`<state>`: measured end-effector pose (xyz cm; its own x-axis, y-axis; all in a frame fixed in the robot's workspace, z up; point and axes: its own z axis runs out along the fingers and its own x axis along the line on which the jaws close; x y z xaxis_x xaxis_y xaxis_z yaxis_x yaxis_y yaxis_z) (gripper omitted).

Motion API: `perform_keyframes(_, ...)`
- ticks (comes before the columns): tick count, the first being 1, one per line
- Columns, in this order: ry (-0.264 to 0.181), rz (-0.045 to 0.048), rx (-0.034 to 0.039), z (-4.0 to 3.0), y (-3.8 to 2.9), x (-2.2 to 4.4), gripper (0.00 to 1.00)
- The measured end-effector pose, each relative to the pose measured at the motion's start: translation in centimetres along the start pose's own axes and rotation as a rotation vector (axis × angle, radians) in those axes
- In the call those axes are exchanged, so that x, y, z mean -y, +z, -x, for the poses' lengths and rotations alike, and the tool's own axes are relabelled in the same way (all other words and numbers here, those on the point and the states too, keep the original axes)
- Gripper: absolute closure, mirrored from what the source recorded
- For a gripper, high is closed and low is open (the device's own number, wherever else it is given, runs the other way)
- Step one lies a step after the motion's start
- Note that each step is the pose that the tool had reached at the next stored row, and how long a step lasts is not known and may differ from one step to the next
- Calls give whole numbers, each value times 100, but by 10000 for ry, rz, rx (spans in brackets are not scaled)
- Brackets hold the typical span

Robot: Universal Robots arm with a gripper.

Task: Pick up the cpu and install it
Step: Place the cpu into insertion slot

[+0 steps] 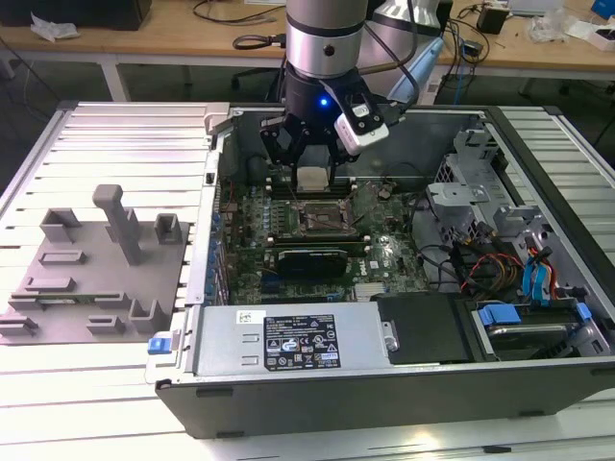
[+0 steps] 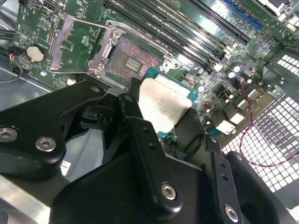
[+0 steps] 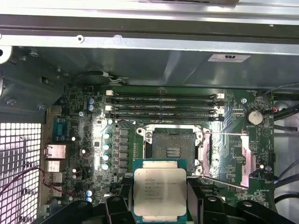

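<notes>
Cpu (image 3: 160, 191) fast between the pincer's (image 1: 313, 171) closed fingers, above open socket (image 3: 174, 149), memory slots (image 3: 163, 105) just beside.

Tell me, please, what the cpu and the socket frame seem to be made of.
The cpu top looks like matte silvery metal, by its pale dull sheen; its rim, green circuit board. The socket frame looks like bare metal: it glints.

Arm (image 1: 325, 43) upright, fingers (image 2: 189, 128) clamped on cpu (image 3: 160, 190)

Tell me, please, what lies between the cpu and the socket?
Nothing: in the first wrist view the cpu hovers right by the open socket, gap bare.
</notes>
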<state>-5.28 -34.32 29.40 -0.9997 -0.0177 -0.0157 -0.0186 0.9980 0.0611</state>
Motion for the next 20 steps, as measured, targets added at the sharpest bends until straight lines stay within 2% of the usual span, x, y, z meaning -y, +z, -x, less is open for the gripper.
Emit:
perform_keyframes(8,101,1,5,0,0,0,45)
perform_keyframes(9,566,-7,34,0,3,0,45)
perform_keyframes(15,1688,-24,103,0,11,1,45)
perform_keyframes(20,2902,-42,178,0,17,1,45)
